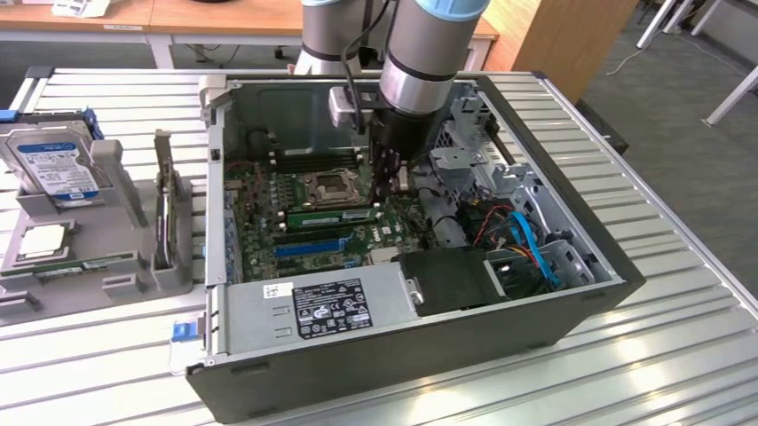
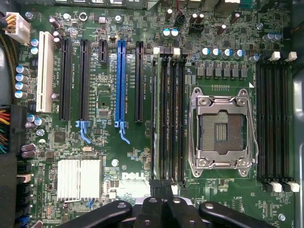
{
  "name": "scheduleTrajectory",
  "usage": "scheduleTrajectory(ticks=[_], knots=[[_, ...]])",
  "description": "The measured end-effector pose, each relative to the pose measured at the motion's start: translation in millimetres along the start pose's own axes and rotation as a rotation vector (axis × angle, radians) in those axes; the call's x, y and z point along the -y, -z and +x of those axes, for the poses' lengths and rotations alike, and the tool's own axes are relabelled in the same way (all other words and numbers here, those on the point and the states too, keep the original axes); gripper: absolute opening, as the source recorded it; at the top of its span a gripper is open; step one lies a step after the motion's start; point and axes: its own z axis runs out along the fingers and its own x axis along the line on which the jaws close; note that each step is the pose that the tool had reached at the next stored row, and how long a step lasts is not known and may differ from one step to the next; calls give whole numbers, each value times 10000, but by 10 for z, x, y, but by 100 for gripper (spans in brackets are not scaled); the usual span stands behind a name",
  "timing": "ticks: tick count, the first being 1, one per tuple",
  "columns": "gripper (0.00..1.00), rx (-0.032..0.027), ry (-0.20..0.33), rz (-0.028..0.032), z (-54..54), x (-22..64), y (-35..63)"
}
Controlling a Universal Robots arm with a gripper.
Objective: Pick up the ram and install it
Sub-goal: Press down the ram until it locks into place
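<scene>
One long thin green ram stick (image 1: 334, 216) seated edge-up in black motherboard slot (image 2: 167, 118) beside empty CPU socket (image 2: 221, 131). Black gripper (image 2: 163, 192) shut, empty, directly above stick end, aligned with long axis.

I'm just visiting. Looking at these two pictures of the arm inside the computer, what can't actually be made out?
- Whether the ram is fully seated: in the exterior view it is too small to tell; in the wrist view it is seen edge-on.
- The gripper: cut off by the wrist view's edge; its contact with the ram is hidden.
- Label print on the power supply: too small to read.
- Hard drive text in the exterior view: too small.
</scene>
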Motion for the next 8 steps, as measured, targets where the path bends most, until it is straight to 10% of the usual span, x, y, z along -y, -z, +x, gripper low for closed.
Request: scheduleTrajectory(ticks=[8], knots=[[10,-2,-1,-1,2,-116,-7]])
